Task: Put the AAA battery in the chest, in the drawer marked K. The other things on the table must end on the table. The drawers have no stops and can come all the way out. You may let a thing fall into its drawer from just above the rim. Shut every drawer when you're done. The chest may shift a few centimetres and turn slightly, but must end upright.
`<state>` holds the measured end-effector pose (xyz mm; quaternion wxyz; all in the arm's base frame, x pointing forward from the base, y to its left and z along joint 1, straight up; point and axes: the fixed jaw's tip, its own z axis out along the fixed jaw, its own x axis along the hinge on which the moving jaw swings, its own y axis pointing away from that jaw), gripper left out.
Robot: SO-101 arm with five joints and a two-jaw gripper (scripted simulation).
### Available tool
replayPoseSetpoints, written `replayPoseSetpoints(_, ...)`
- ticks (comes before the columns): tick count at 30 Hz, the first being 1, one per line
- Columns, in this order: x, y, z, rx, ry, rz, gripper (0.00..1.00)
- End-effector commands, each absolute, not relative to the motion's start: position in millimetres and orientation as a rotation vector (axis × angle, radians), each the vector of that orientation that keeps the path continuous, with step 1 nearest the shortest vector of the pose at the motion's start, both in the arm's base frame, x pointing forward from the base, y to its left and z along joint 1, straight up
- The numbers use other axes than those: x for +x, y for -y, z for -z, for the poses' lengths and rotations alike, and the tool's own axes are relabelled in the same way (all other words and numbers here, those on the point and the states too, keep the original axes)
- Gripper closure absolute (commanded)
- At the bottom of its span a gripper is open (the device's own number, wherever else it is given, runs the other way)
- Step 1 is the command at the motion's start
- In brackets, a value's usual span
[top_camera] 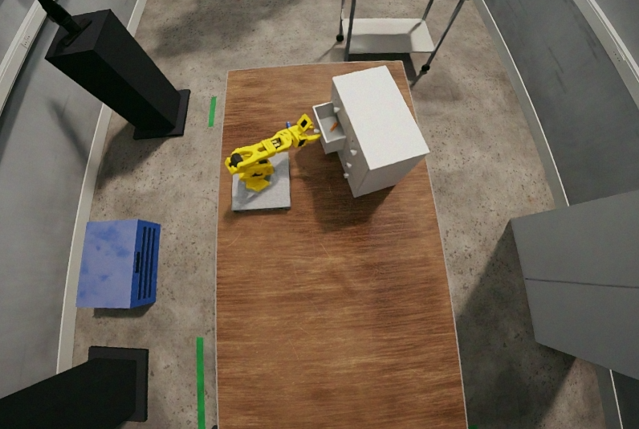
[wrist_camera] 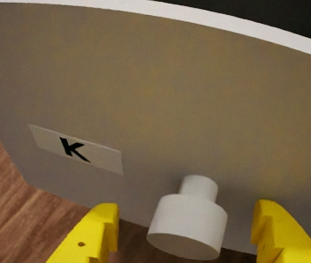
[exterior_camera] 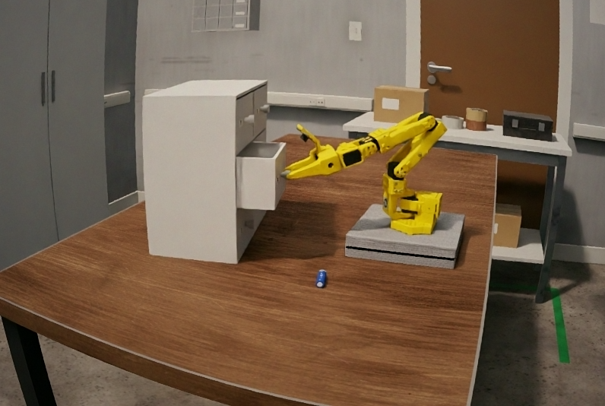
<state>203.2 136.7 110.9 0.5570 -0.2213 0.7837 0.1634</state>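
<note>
Inside drawer K (top_camera: 324,115): AAA batt. (top_camera: 334,125) diagonal

The table (exterior_camera: 205,337) is brown wood with a streaky grain and a soft sheen. The chest (exterior_camera: 188,171) looks matt white, smooth like painted board, as does its round knob (wrist_camera: 187,228). The arm (exterior_camera: 391,139) is glossy yellow plastic. Its base (exterior_camera: 452,237) is rough grey, foam-like. The small battery (exterior_camera: 321,277) shines blue.
</note>
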Motion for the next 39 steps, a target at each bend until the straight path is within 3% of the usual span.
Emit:
replayPoseSetpoints(1, 202.8, -133.3, -103.8, -0.515, -1.874, -0.376, 0.79)
replayPoseSetpoints(28, 202.2, -132.9, -103.1, -0.515, -1.874, -0.376, 0.79)
replayPoseSetpoints(39, 202.2, -132.9, -103.1, -0.515, -1.874, -0.376, 0.87)
